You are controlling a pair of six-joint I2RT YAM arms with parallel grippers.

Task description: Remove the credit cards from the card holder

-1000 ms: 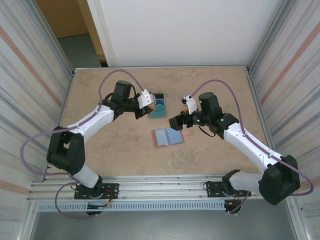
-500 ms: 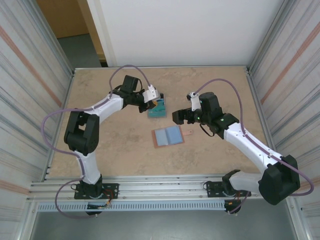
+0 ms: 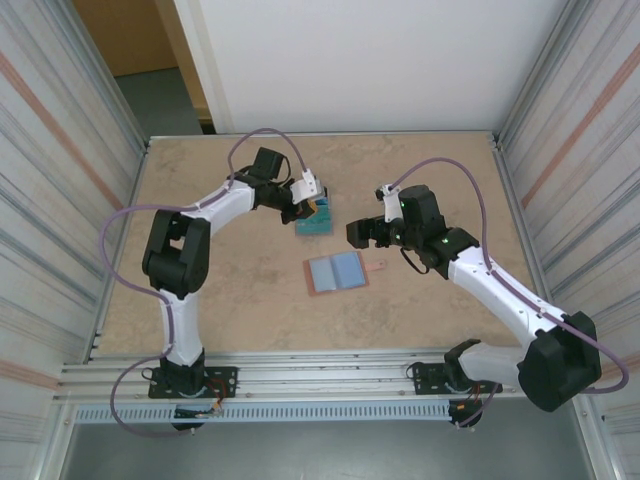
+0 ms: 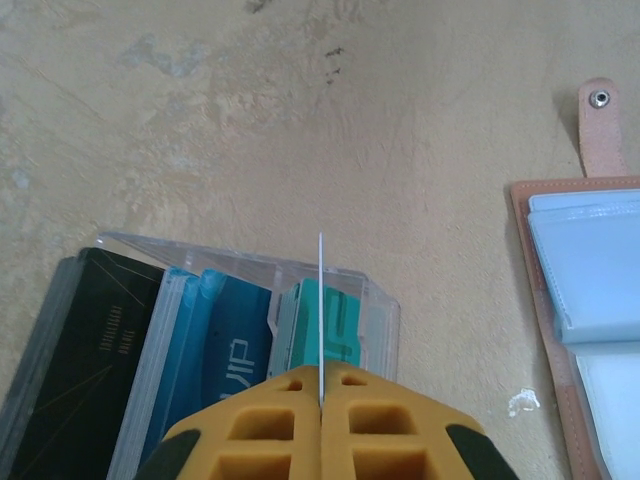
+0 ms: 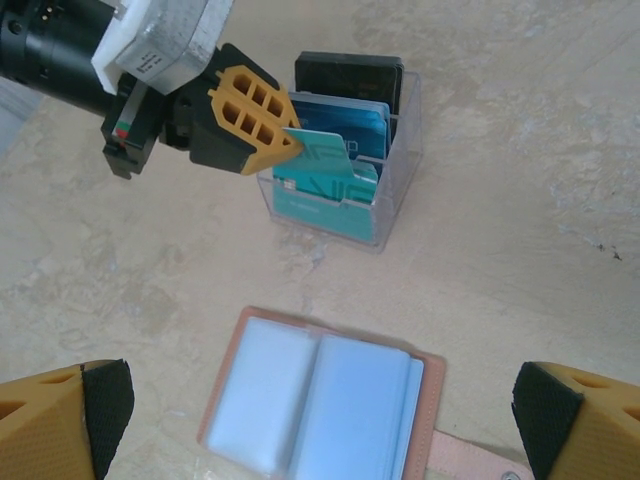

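Pinching a thin teal card point(image 5: 322, 150) at the clear box point(image 5: 398, 205), left gripper point(image 5: 292, 136) is clenched; right gripper point(image 5: 320, 405) gapes wide.

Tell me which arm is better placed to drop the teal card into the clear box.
Left. The left gripper is shut on the card right over the box; the right gripper hangs open near the wallet.

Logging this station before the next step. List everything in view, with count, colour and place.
wallet: one, reddish-brown with pale blue pockets, open flat mid-table
box: one, clear, beyond the wallet
cards: several, black, blue and teal, standing in the box
teal card: one, pinched above the box
table: one, beige
left gripper: one, yellow-tipped, shut on the teal card
right gripper: one, open, near the wallet
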